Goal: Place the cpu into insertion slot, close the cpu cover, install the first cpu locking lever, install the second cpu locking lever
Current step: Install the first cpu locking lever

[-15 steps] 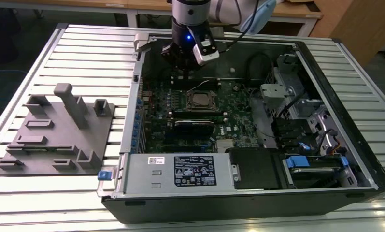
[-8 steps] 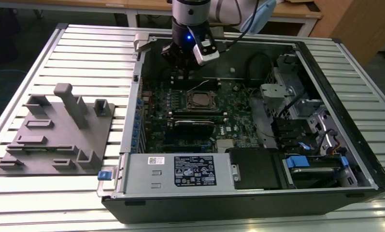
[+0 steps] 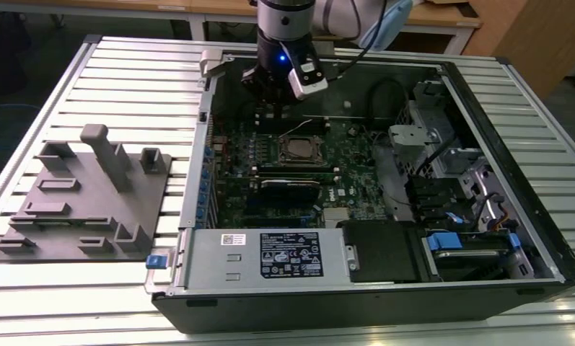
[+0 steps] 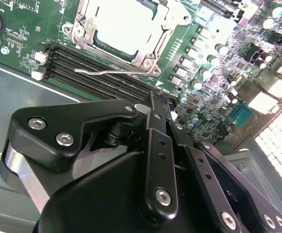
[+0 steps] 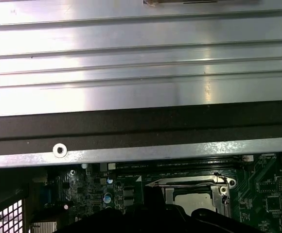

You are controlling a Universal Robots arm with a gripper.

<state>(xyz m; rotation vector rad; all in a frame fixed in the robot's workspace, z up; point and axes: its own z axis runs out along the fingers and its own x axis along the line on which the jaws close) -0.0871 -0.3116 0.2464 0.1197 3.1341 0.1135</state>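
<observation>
The claw [image 3: 264, 101] is pressed together. In the exterior view it is a dark shape under the arm [image 3: 287, 29], itself cut off at the picture's upper edge. In the second wrist view its black links crowd the foreground and hide much of the board [image 4: 24, 34]. In the first wrist view the table [image 5: 131, 63] and a dark case wall take up most of the picture, and the socket is cut off at the edge. The open case [image 3: 364, 288] lies on its side on the table. It holds the board, a labelled power supply [image 3: 268, 256] along its near edge, and drive bays toward the exterior view's right. The cpu [image 4: 124, 26] sits in the socket, its pale top washed out by glare, and the cover [image 4: 166, 22] lies flat around it. A thin wire lever [image 4: 112, 72] stands raised at an angle from the socket's corner, its free end out over the memory slots [image 4: 82, 73]. The claw hangs over the rear of the case, near the socket but apart from it. A grey tray [image 3: 85, 223] with upright posts stands on the table at the exterior view's left, beside the case.
</observation>
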